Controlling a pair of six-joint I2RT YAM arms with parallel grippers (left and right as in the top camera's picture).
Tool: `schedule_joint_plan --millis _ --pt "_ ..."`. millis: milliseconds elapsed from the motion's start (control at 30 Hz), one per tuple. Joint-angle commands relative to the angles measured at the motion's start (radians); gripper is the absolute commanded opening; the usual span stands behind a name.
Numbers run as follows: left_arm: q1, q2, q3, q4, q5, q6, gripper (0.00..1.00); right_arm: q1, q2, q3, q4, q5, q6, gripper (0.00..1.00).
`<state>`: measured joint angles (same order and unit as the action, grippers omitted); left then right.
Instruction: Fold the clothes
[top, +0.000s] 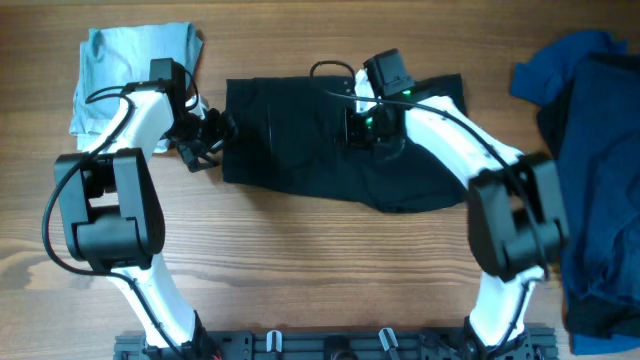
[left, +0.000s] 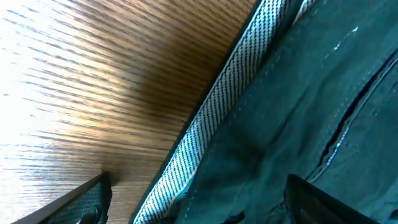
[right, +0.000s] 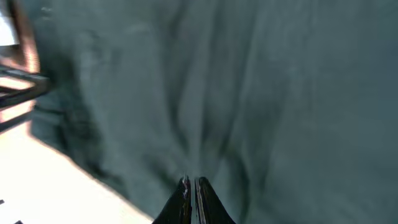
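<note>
Find the black shorts (top: 300, 150) spread across upper centre of the counter (top: 300, 270), long axis left to right. Note left pincer (top: 205, 135) released, straddling the whitish waistband (left: 211, 118) at their left end; right pincer (top: 365, 125) clenched, empty, above cloth mid-garment. Probably calls for folding along that axis.

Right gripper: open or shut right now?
Shut. The right gripper has its fingertips together with no gap, and creases in the black shorts run beneath them, but it seems to be holding nothing.
</note>
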<state>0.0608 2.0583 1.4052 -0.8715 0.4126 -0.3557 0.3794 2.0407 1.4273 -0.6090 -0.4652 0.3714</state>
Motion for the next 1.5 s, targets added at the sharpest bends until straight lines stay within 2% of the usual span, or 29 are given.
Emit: schedule_joint_plan --millis 0,200,400,1000,1067,1100,1233,1467 --pt "0.002 0.017 -0.014 -0.011 0.029 0.032 0.87 0.025 0.058 -0.003 0.024 -0.09 0.022 0.04" --pt "-0.025 0.017 -0.022 -0.016 0.027 0.037 0.86 0.061 0.063 -0.003 0.019 0.011 0.044 0.04" --pt "-0.045 0.017 -0.059 -0.003 -0.032 0.038 0.89 0.062 0.063 -0.003 0.018 0.027 0.074 0.04" --pt "-0.086 0.018 -0.132 0.087 -0.016 0.027 0.8 0.062 0.064 -0.024 0.052 0.092 0.107 0.04" --pt "-0.098 0.018 -0.132 0.092 -0.016 0.027 0.68 0.062 0.064 -0.026 0.058 0.093 0.106 0.04" --pt "-0.102 0.018 -0.132 0.095 -0.017 0.027 0.5 0.062 0.063 -0.026 0.059 0.097 0.106 0.04" --pt "-0.109 0.018 -0.132 0.097 -0.016 0.027 0.04 0.062 0.064 -0.026 0.063 0.103 0.103 0.04" --pt "-0.108 -0.012 -0.13 0.09 -0.016 0.028 0.04 0.047 0.021 0.007 0.045 -0.001 0.094 0.04"
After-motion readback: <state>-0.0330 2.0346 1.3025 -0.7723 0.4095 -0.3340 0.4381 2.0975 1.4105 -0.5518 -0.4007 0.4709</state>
